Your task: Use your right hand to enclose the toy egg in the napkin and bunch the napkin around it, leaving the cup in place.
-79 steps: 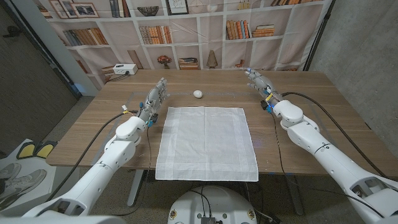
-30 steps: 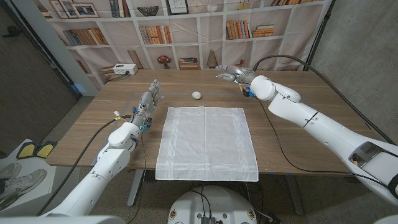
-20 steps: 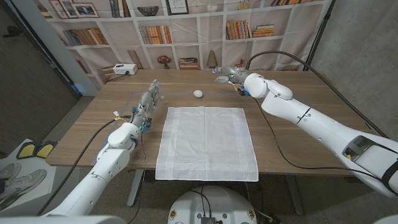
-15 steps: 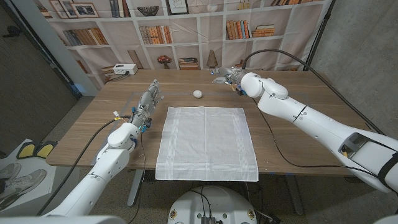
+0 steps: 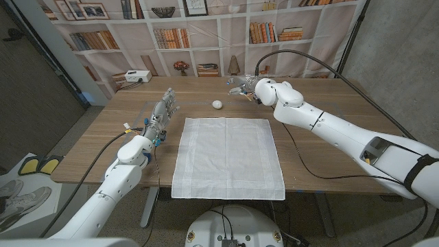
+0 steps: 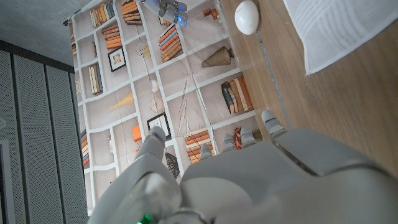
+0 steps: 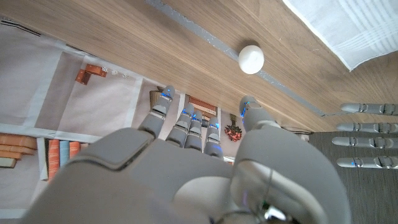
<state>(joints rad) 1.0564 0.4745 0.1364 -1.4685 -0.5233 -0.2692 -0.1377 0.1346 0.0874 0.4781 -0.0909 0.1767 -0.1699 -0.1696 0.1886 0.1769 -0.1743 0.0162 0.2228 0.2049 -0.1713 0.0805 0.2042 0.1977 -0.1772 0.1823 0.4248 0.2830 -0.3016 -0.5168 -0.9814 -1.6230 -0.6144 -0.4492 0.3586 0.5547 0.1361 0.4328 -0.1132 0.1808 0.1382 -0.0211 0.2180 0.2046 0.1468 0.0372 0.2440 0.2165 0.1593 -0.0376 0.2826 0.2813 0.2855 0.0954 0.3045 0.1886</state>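
A small white toy egg point(image 5: 217, 104) lies on the wooden table just beyond the far edge of the napkin point(image 5: 228, 158). The napkin is white, square and spread flat at the table's middle. My right hand point(image 5: 240, 88) hovers a little beyond and to the right of the egg, fingers apart and holding nothing. The right wrist view has the egg point(image 7: 251, 59) ahead of that hand's fingertips point(image 7: 163, 94), with a napkin corner point(image 7: 348, 28) nearby. My left hand point(image 5: 164, 110) stands left of the napkin, fingers straight, holding nothing. The left wrist view also shows the egg point(image 6: 247, 17).
A white box-shaped device point(image 5: 137, 75) sits at the table's far left corner. A bookshelf backdrop point(image 5: 206, 34) hangs behind the table. Black cables trail along both arms. Bare wood point(image 5: 322, 158) lies on either side of the napkin.
My right arm has swung from the table's right side leftward along the far edge, bringing the hand close to the egg. The left hand has shifted slightly left; the egg and napkin have stayed where they were.
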